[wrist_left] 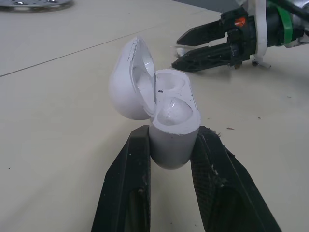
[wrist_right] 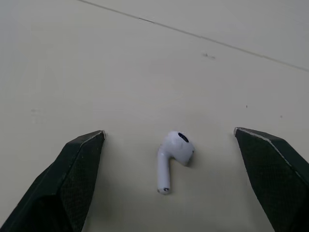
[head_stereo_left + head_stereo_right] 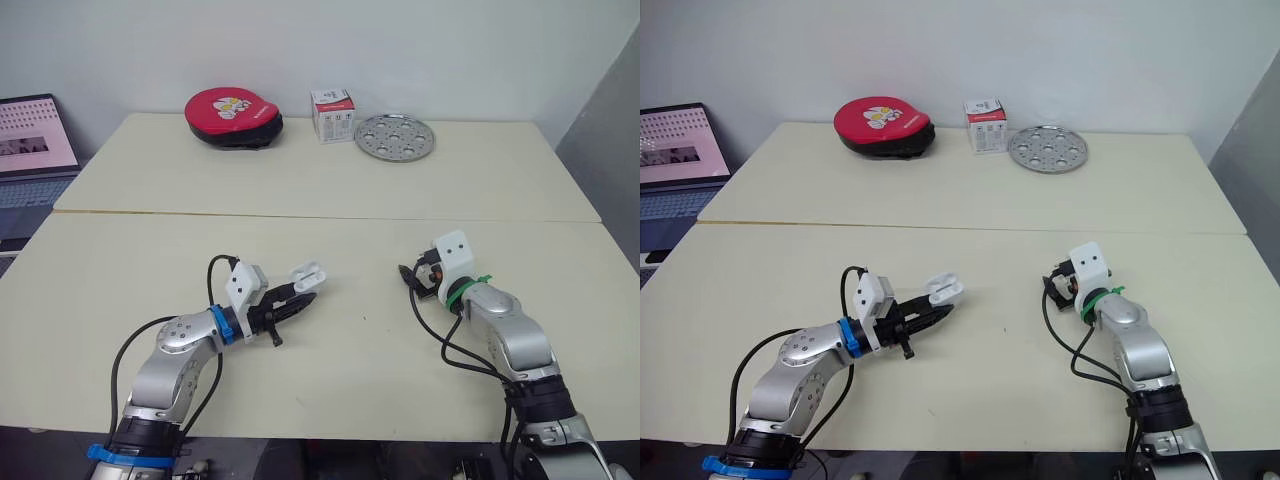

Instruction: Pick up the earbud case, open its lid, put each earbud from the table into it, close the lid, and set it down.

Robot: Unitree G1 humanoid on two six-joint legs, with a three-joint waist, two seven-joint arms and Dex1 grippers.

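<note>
1. Gripping the earbud case point(image 1: 171, 130) is the left claw point(image 3: 305, 300): both black fingers point(image 1: 128, 183) are pressed on the sides of the lower body, closed down to the case's width.
2. The case stands upright in the grip near the middle of the front half of the surface point(image 3: 350, 190). Its base clears the surface.
3. The lid point(image 1: 129, 82) is open, swung back on its hinge, and both wells face up. Neither well is filled.
4. The right claw point(image 3: 405, 274) is low over the surface, right of the case and well apart from it, with its tips pointing toward the left claw.
5. The right claw is spread wide and holds nothing.
6. One earbud point(image 2: 175, 152) lies flat on the surface between the right fingers, roughly centred and touching neither.
7. Along the far edge sit a red pouch point(image 3: 233, 115), a small white box point(image 3: 333, 115) and a perforated metal disc point(image 3: 395, 136). An open laptop point(image 3: 35, 140) is off the surface's left side.
</note>
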